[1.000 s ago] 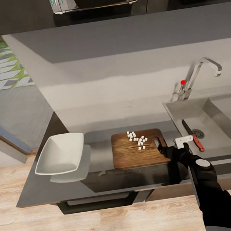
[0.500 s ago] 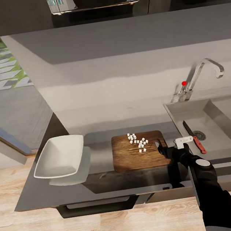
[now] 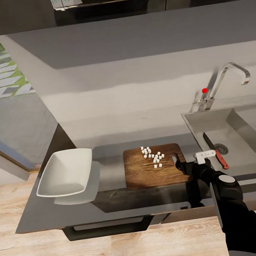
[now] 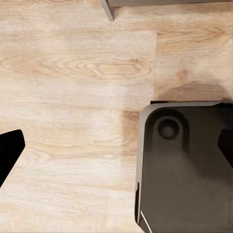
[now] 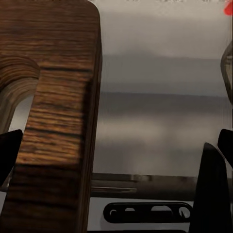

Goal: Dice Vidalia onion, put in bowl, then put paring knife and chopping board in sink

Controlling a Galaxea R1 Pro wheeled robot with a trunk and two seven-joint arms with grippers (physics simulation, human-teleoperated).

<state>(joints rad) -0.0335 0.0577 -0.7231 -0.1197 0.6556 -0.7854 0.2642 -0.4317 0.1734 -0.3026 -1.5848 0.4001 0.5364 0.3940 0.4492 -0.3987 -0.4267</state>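
The chopping board [image 3: 152,166], between the bowl [image 3: 65,172] and sink [image 3: 210,128], carries the diced onion [image 3: 152,156]. The right gripper [image 3: 178,162] is spread at its slot handle; the board should be kept level when gripped. The paring knife [image 3: 216,155] lies in the sink.

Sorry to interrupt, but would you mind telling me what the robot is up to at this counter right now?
It is partway through an onion-dicing job. The diced onion sits on the chopping board, not yet in the white bowl beside it on the countertop. The paring knife already lies in the sink. The right gripper is at the board's handle end; whether it grips the board is unclear.
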